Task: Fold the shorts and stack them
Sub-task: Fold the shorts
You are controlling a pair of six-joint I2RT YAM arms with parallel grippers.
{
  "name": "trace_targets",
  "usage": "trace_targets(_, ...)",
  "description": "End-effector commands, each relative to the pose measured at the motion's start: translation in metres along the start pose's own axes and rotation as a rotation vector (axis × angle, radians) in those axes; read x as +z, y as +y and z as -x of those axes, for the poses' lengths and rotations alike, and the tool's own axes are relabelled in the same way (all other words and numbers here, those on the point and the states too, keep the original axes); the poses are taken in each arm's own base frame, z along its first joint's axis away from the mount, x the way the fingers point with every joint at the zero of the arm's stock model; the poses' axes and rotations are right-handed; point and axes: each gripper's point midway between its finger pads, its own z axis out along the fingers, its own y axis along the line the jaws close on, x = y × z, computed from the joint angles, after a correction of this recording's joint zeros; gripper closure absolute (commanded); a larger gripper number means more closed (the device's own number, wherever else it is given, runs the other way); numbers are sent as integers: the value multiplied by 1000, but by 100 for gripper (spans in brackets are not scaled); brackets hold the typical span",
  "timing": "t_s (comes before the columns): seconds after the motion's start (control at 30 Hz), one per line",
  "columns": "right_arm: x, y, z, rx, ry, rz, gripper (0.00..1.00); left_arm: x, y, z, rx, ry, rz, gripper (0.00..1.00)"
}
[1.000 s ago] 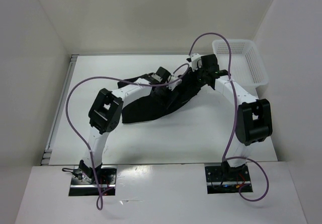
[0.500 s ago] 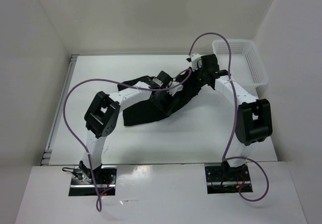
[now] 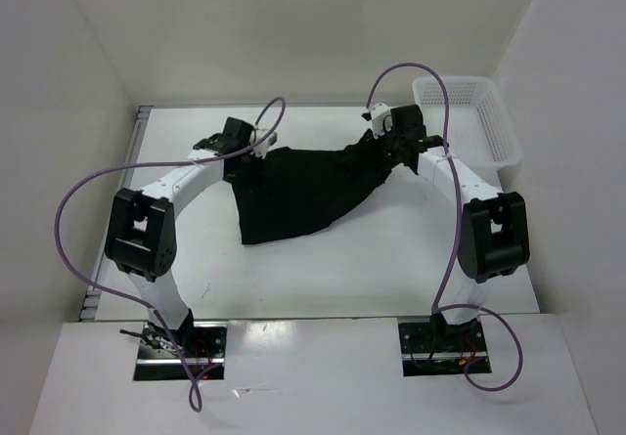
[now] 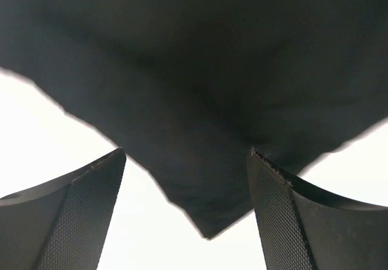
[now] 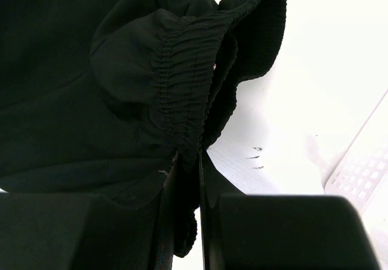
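The white table (image 3: 391, 259) sits in a plain white-walled booth, and the shorts (image 3: 303, 186) lie at its middle as one dark sheet, widest along the far side and narrowing to a blunt end at about 7 o'clock.

A second ago your left arm was stretched across the middle of the cloth. Now it has swung out to the cloth's 10 o'clock corner, and the cloth lies spread about as far that way as it did. The left gripper (image 4: 187, 161) stands wide open there, with a pointed corner of the fabric lying on the table below its fingers but not pinched.

At the shorts' 2 o'clock end, the right gripper (image 5: 189, 185) is clamped on the gathered elastic waistband (image 5: 182, 82), which bunches up just above its jaws. That grip has not shifted.

So the far edge looks drawn out between your two arms, one end held and the other free. This reads as flattening ahead of the first fold. No fold or stack shows yet. Your next grasp probably belongs on that loose corner.

The white mesh basket (image 3: 501, 132) stands at the table's 2 o'clock corner, apart from the shorts.
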Motion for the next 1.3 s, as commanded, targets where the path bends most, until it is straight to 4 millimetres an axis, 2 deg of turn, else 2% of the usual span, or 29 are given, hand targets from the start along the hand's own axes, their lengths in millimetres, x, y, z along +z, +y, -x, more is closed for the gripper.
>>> trace_targets(0.0,-10,-6,30,-37,-95,-35,100,15,19,-20,-9,6,71,13)
trace_targets(0.13,-9,-11,33,-48,-97,-59,100,29,25,-33,16,1,148,13)
trace_targets(0.17,-9,-11,33,-48,-97,-60,100,34,32,-36,15,4,182,13)
trace_targets(0.23,-11,-18,38,-60,-108,-90,100,47,44,-56,13,62,243,13)
trace_targets(0.3,-13,-22,42,-69,-112,-110,100,52,66,-78,-4,125,328,16)
trace_targets(0.33,-17,-27,47,-70,-126,-134,100,58,73,-87,-18,153,333,17)
trace_targets(0.37,-18,-29,46,-79,-122,-145,100,56,84,-97,-47,188,345,23)
trace_targets(0.47,-27,-36,52,-90,-137,-187,100,55,84,-107,-74,211,306,26)
trace_targets(0.53,-29,-40,58,-90,-152,-203,100,48,86,-99,-83,181,304,26)
trace_targets(0.57,-30,-43,60,-89,-157,-222,100,48,83,-101,-85,190,289,26)
trace_targets(0.73,-39,-51,71,-121,-175,-257,100,36,58,-70,-92,134,144,14)
trace_targets(0.77,-42,-55,74,-131,-178,-272,100,34,55,-59,-90,112,125,13)
trace_targets(0.87,-44,-57,78,-130,-184,-284,100,28,43,-45,-91,92,56,11)
trace_targets(0.9,-44,-57,78,-130,-184,-284,100,26,39,-33,-87,64,31,10)
trace_targets(0.97,-42,-56,74,-129,-175,-281,100,21,48,-28,-108,50,36,9)
trace_targets(1.0,-46,-56,76,-130,-184,-284,100,24,47,-30,-111,61,24,9)
trace_targets(1.1,-44,-55,72,-129,-175,-281,100,36,61,-36,-141,85,34,8)
trace_targets(1.13,-45,-57,72,-128,-171,-291,100,47,65,-47,-157,122,33,8)
trace_targets(1.2,-43,-56,68,-128,-163,-288,100,56,67,-42,-159,124,22,8)
trace_targets(1.27,-48,-59,79,-128,-188,-297,100,72,64,-46,-169,149,-15,8)
